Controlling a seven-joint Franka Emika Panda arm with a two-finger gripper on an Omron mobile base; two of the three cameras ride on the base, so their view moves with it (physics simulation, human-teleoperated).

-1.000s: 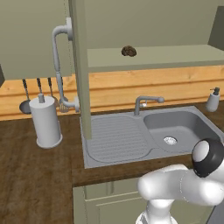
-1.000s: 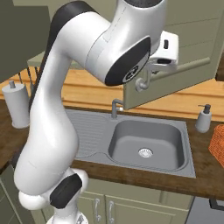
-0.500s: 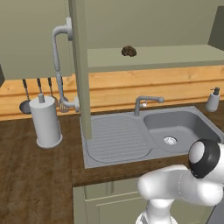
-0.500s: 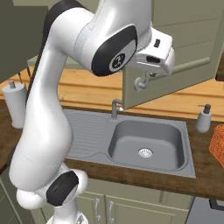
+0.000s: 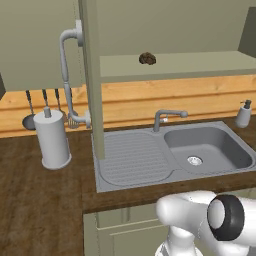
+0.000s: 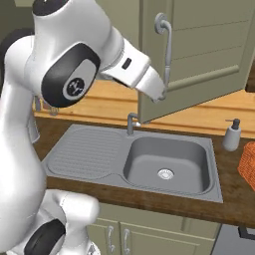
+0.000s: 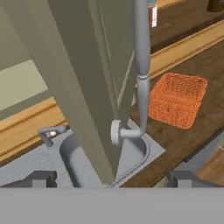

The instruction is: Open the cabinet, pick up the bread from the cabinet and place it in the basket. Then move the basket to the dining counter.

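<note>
The sage-green cabinet door stands swung open, edge-on in the left base view. Its curved grey handle is free. On the open shelf lies the bread, small and dark brown. My gripper is open and holds nothing; its hand hovers by the handle's lower end, the door edge between the fingertips. The orange basket sits on the dark wood worktop to the right of the sink, at the right edge of the right base view. The dining counter is out of view.
A grey steel sink with drainer and tap lies below the cabinet. A soap dispenser stands between sink and basket. A grey paper-towel holder stands on the left, with utensils hanging on the wall behind it.
My hand has dropped down and to the left along the door, from near the handle's upper part to its lower end. The door stays open and the jaws stay open.
</note>
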